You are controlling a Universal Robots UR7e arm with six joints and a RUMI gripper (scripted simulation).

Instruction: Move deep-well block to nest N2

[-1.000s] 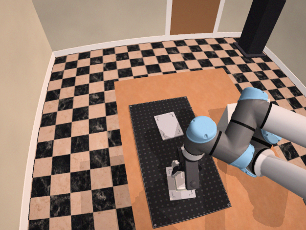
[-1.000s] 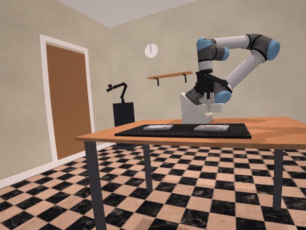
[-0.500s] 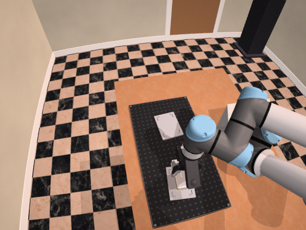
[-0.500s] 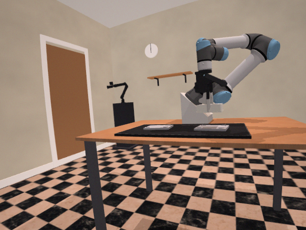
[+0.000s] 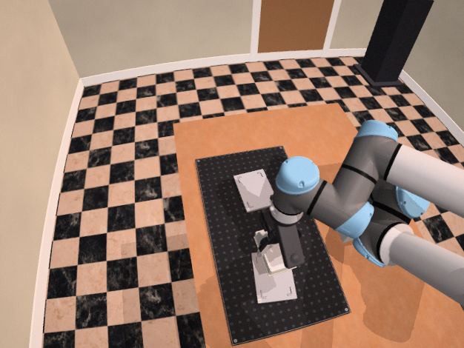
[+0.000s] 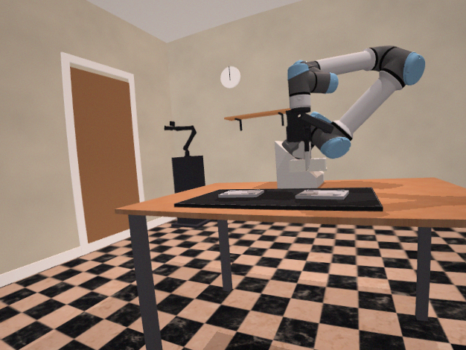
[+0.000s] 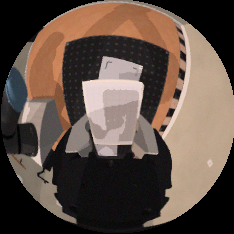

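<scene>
The white deep-well block [image 5: 276, 266] [image 6: 310, 164] [image 7: 112, 111] hangs in the air, held level above nest N1 [image 5: 275, 290] [image 6: 321, 194], the grey plate nearer the top view. My gripper [image 5: 273, 259] [image 6: 307, 159] [image 7: 113, 112] points straight down and is shut on the block, one finger on each side. Nest N2 [image 5: 253, 189] [image 6: 240, 193] is an empty grey plate with corner marks, farther along the black mat [image 5: 224, 224] [image 6: 361, 201]. In the wrist view part of a nest plate [image 7: 120, 67] shows beyond the block. The block's cut corner is not visible.
The mat lies on an orange table [image 5: 262, 131] [image 6: 414, 196]. The arm's white pedestal [image 6: 286, 171] stands behind the nests. A black stand [image 6: 187, 169] [image 5: 393, 37] is on the floor away from the table.
</scene>
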